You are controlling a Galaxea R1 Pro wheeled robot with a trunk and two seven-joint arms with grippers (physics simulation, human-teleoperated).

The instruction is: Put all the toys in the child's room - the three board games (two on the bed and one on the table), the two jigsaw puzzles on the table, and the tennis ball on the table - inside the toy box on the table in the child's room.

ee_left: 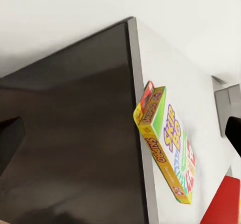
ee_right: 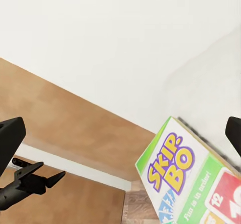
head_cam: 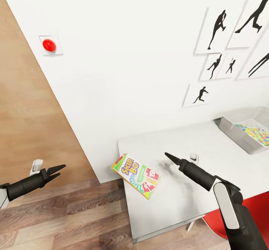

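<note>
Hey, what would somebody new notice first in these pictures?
Probably the bright multicoloured Skip-Bo card game box, lying at the white table's left edge with one corner past it. Next, the grey toy box tray holding a colourful puzzle at the table's far right, and the black silhouette posters on the wall above it.

Glossy printed cardboard game box, smooth matt white counter, wood-grain plank floor, matt grey plastic tray, matt black pincer

Head camera looks steeply down over the white rectangular table; both wrist cameras closely share the colourful Skip-Bo card box at the lower right.
</note>
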